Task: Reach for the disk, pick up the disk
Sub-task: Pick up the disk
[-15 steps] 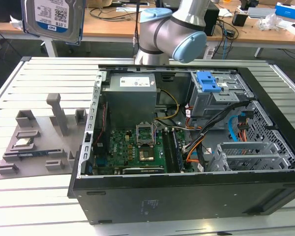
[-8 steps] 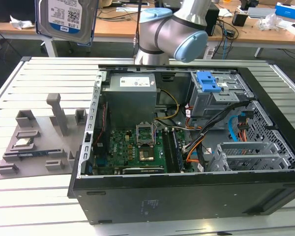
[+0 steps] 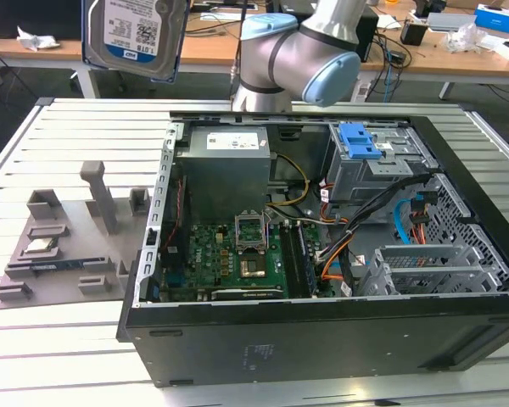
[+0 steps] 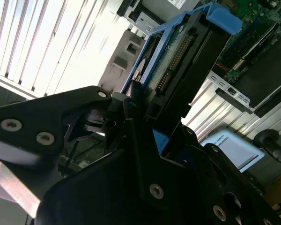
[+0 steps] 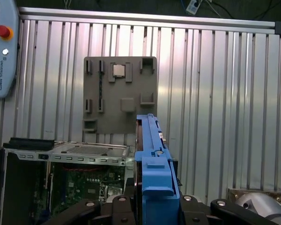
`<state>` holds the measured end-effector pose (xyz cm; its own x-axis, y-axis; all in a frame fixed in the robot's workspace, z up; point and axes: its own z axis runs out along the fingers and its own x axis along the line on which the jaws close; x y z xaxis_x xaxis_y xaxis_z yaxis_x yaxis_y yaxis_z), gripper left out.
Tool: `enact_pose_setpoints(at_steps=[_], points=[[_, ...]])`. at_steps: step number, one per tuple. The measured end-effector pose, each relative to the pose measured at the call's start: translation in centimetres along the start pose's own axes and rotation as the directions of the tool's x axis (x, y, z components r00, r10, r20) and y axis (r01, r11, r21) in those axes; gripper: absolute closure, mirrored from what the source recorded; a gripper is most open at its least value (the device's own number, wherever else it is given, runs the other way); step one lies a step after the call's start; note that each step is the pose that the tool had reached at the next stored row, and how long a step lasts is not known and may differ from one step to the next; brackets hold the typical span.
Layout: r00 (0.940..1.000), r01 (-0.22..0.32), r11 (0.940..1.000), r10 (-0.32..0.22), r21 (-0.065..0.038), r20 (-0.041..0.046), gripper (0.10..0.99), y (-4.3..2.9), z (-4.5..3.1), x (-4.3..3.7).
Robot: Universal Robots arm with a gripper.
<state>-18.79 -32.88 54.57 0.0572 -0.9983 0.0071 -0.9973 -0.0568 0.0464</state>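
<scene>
The disk [image 3: 134, 38] hangs high above the slatted table at the exterior view's upper left, its white-and-blue label facing the camera. It is lifted well clear of the open computer case [image 3: 322, 326]. In the first wrist view I see the disk [image 5: 150, 140] edge-on, its blue bracket running up from my gripper [image 5: 152, 204]. In the second wrist view my gripper [image 4: 140, 101] is shut on the disk [image 4: 187, 61], black fingers [image 4: 131, 117] clamping its lower end near the connector pins.
A grey fixture plate [image 3: 59, 254] with a small chip lies on the table to the exterior view's left of the case. Inside the case a blue latch [image 3: 360, 140] tops the silver drive cage. The arm's joints [image 3: 297, 51] stand behind the case. A teach pendant [image 5: 2, 47] lies at the table's edge.
</scene>
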Motion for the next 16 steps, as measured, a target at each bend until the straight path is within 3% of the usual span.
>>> enact_pose_setpoints(at_steps=[4,7,16], points=[[1.0,0.0,1.0,0.0,-0.001,-0.0011,0.722,-1.69,0.21,0.09],[1.0,0.0,1.0,0.0,-0.001,-0.0013,0.722,-3.42,0.2,0.19],[1.0,0.0,1.0,0.0,-0.001,-0.0013,0.722,-6.13,0.09,0.34]])
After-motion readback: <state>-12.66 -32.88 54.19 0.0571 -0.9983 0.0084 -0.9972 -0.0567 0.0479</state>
